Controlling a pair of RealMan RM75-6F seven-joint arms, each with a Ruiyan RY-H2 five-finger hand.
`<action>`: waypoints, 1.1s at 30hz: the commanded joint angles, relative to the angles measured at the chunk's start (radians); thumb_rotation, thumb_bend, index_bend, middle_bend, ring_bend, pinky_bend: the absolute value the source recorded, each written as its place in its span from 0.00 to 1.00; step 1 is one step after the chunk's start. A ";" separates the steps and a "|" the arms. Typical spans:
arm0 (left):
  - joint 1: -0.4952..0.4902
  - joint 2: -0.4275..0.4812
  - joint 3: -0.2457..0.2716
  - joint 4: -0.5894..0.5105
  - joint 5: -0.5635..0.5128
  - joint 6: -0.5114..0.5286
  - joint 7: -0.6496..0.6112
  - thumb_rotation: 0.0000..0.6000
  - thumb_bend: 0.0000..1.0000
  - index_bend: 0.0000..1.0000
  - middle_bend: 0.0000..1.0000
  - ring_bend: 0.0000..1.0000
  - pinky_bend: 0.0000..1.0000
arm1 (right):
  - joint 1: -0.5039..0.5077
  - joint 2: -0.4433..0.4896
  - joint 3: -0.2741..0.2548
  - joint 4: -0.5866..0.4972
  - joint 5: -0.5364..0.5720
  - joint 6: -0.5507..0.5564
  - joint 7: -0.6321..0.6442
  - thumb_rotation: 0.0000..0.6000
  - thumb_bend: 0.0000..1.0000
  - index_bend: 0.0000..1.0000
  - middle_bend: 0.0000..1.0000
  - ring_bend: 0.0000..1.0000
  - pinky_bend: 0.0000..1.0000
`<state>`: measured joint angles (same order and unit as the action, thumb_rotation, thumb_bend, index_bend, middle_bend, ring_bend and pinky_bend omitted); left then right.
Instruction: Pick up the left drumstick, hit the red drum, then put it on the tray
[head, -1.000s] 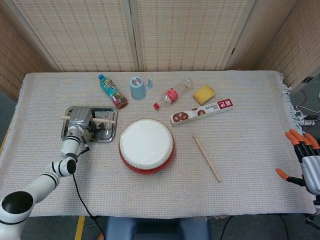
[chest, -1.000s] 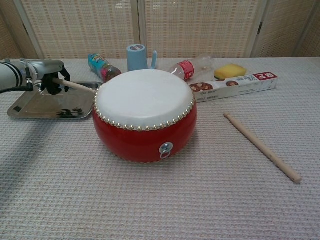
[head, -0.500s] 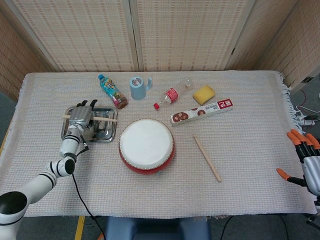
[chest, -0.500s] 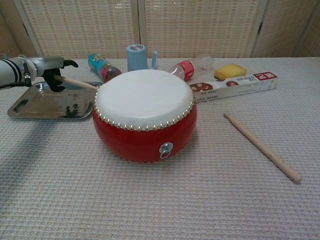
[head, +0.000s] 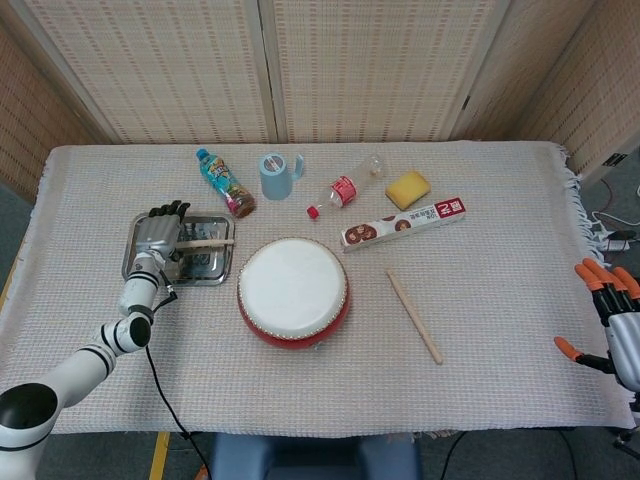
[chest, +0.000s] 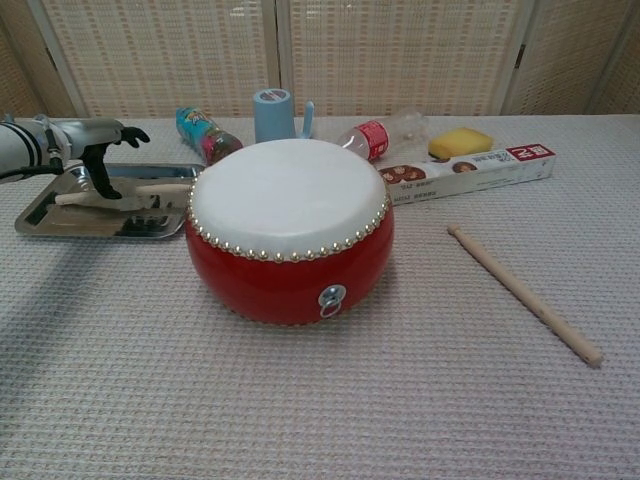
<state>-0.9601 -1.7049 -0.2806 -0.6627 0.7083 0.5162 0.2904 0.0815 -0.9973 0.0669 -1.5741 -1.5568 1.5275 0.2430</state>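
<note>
Now the left drumstick (head: 198, 241) lies flat across the tray (head: 214, 275), which sits on the cloth just left of the red drum (chest: 290, 270). The left hand (head: 157, 232) hovers over the tray's left part with its fingers spread apart and holding nothing. The right hand (head: 612, 320) is at the far right edge of the table, fingers apart and empty. A second drumstick (head: 414, 316) lies on the cloth right of the drum.
</note>
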 joint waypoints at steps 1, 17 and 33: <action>0.001 0.003 -0.002 -0.006 0.002 0.005 0.001 1.00 0.25 0.00 0.00 0.00 0.02 | 0.001 0.000 0.000 -0.001 -0.001 -0.001 -0.001 1.00 0.16 0.00 0.01 0.00 0.00; 0.184 0.238 -0.056 -0.455 0.122 0.355 -0.145 1.00 0.31 0.05 0.02 0.00 0.05 | -0.004 0.033 0.000 -0.010 -0.002 0.000 0.022 1.00 0.16 0.00 0.01 0.00 0.00; 0.590 0.504 0.168 -1.008 0.359 0.862 -0.085 1.00 0.33 0.12 0.05 0.00 0.06 | 0.011 0.019 -0.037 0.015 -0.043 -0.049 0.057 1.00 0.16 0.00 0.01 0.00 0.00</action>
<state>-0.4312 -1.2336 -0.1657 -1.6106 1.0044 1.3021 0.1948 0.0918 -0.9748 0.0329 -1.5593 -1.5963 1.4788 0.3015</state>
